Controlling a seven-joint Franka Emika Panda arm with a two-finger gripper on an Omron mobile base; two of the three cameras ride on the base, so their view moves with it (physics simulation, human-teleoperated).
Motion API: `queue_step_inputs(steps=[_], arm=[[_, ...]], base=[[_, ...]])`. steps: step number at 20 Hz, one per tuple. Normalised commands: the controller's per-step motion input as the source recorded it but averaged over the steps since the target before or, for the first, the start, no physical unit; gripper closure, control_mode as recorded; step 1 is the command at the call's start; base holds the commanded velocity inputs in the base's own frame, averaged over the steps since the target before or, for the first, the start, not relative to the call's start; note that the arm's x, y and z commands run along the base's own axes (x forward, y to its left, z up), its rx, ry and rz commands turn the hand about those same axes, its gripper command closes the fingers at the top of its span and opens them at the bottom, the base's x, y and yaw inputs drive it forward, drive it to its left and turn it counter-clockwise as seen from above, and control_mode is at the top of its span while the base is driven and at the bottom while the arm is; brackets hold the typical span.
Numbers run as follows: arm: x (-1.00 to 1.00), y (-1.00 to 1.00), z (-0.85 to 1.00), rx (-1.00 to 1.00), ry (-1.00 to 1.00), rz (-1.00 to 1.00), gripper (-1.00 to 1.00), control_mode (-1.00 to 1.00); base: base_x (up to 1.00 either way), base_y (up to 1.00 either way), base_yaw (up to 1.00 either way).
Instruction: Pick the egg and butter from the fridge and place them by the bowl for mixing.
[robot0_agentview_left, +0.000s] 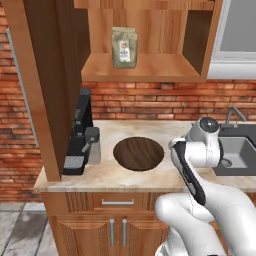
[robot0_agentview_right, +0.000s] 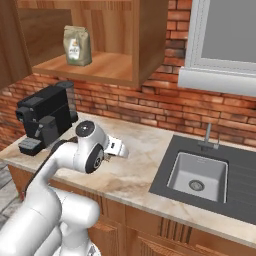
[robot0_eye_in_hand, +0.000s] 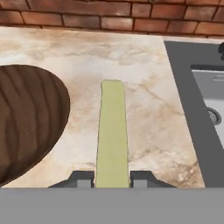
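Over the counter (robot0_eye_in_hand: 144, 65) between bowl (robot0_eye_in_hand: 26, 122) and sink (robot0_eye_in_hand: 192, 109), I am gripping the butter (robot0_eye_in_hand: 112, 131) in my pincer (robot0_eye_in_hand: 112, 179), not yet set down; egg unseen.

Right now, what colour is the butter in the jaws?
Pale yellow-olive, plain and unpatterned; the butter shows best in the hand view.

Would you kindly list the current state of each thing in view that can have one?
gripper: shut on the butter
butter: held between the fingers, above the counter
bowl: upright on the counter, nothing in it
sink: basin bare, no water running from the faucet
coffee bag: upright on the open shelf
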Motion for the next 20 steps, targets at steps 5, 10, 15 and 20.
queue_step_inputs(steps=[5,10,15,20], arm=[[0.43,-0.03,-0.02,0.00,0.34,0.07,1.00,-1.00],[0.35,-0.06,-0.15,0.00,0.07,0.07,1.00,-1.00],[0.27,-0.06,-0.30,0.04,-0.05,0.03,1.00,-1.00],[0.24,-0.05,-0.19,0.06,-0.01,0.01,1.00,-1.00]], base=[[0.00,0.00,0.00],[0.00,0.00,0.00],[0.00,0.00,0.00],[0.00,0.00,0.00]])
